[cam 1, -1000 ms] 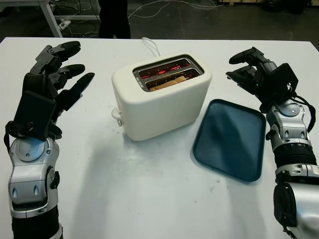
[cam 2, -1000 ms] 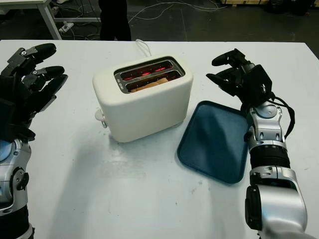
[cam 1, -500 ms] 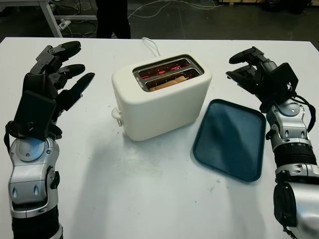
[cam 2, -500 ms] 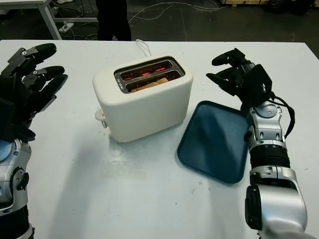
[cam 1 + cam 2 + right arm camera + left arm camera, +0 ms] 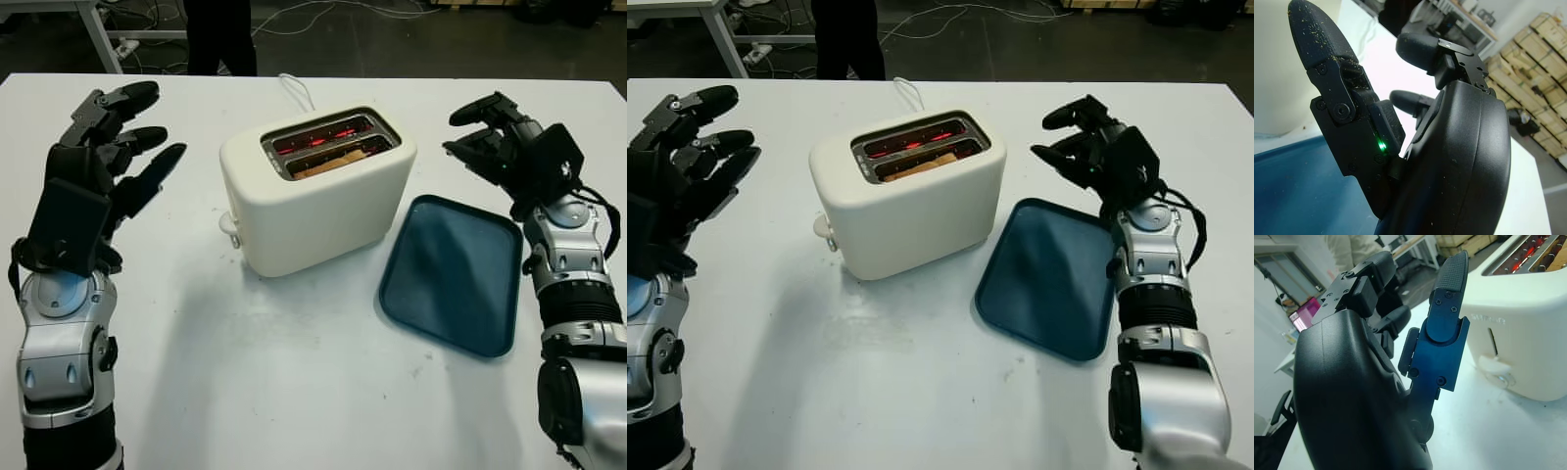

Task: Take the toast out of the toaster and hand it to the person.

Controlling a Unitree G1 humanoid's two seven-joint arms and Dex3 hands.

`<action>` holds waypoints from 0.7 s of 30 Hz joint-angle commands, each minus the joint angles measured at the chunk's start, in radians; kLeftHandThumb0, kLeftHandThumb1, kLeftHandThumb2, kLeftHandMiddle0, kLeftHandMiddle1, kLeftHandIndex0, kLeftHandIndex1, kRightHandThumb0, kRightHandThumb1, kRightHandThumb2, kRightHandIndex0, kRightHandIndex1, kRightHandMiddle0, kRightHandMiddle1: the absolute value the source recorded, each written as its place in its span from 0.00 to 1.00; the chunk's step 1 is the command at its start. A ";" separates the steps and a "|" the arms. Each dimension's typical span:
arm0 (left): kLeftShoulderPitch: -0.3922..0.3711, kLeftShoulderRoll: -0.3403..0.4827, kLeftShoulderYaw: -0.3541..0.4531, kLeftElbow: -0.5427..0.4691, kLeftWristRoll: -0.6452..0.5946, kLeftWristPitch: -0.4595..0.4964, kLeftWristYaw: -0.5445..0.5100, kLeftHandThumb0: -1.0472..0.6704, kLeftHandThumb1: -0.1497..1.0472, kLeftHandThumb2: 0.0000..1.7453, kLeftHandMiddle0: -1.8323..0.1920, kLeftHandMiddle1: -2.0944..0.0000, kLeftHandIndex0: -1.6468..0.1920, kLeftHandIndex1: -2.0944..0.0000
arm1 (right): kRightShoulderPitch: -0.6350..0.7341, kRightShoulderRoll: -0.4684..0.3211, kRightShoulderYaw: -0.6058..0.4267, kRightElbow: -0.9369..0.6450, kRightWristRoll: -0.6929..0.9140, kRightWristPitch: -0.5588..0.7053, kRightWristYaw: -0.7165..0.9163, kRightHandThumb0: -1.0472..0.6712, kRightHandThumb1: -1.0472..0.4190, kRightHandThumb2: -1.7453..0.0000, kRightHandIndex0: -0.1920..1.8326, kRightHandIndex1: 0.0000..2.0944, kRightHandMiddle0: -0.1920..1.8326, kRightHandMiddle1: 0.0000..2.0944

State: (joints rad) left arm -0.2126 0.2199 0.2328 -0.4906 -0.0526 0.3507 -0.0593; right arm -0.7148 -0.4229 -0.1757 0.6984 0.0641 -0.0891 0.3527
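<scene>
Toaster point(image 5: 315, 191) sits mid-table, cream body, cord running off the far edge; both slots glow red, so elements look live; toast point(image 5: 338, 157) is in the near slot, tan top edge just below the slot rim, far slot looks bare; lever knob point(image 5: 228, 224) on the toaster's left end face. Left hand point(image 5: 103, 157) is raised over the table left of the toaster, well apart from it, open, holding nothing; right hand point(image 5: 1097, 157) is up at the right, beyond the far corner of the blue tray point(image 5: 453, 272), open, nothing in it. Tray lies flat just right of the toaster, nothing on it. Person point(image 5: 220, 34) stands at the far side of the table, legs visible. Judgement: grasp not started. Toast should be light, stiff but brittle, crumbly, probably hot; slot walls hot too; top edge is too low to pinch, so likely pop the lever first, then pinch the top edge across the slice's faces with light force; squeezing hard risks snapping it; thick fingers may foul the slot rim.
</scene>
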 commanded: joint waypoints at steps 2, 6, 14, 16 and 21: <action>-0.009 0.013 0.000 0.002 -0.008 0.001 -0.007 0.27 0.88 0.00 0.78 0.57 0.70 0.74 | -0.016 -0.011 0.001 0.002 0.004 -0.017 0.000 0.00 0.16 1.00 0.11 0.82 0.16 0.75; -0.014 0.014 0.000 -0.001 -0.011 0.005 -0.006 0.27 0.88 0.00 0.78 0.56 0.70 0.74 | -0.017 -0.011 0.003 -0.001 0.001 -0.010 -0.002 0.00 0.16 1.00 0.12 0.81 0.16 0.75; -0.010 0.015 -0.001 0.002 -0.007 -0.005 -0.007 0.27 0.88 0.00 0.79 0.56 0.70 0.74 | -0.017 -0.011 0.004 -0.005 -0.002 -0.011 -0.005 0.00 0.16 1.00 0.11 0.81 0.16 0.75; -0.009 0.013 -0.002 -0.001 -0.005 -0.001 -0.003 0.27 0.88 0.00 0.79 0.56 0.70 0.74 | -0.017 -0.012 0.005 -0.008 -0.001 -0.006 -0.002 0.00 0.16 1.00 0.11 0.81 0.15 0.75; -0.009 0.015 -0.002 0.000 -0.001 0.001 -0.002 0.27 0.88 0.00 0.78 0.57 0.70 0.74 | -0.015 -0.014 0.004 -0.006 0.001 -0.007 0.002 0.00 0.16 1.00 0.10 0.81 0.15 0.75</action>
State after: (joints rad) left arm -0.2182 0.2258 0.2324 -0.4897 -0.0528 0.3507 -0.0613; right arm -0.7148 -0.4230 -0.1750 0.6982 0.0627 -0.0888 0.3523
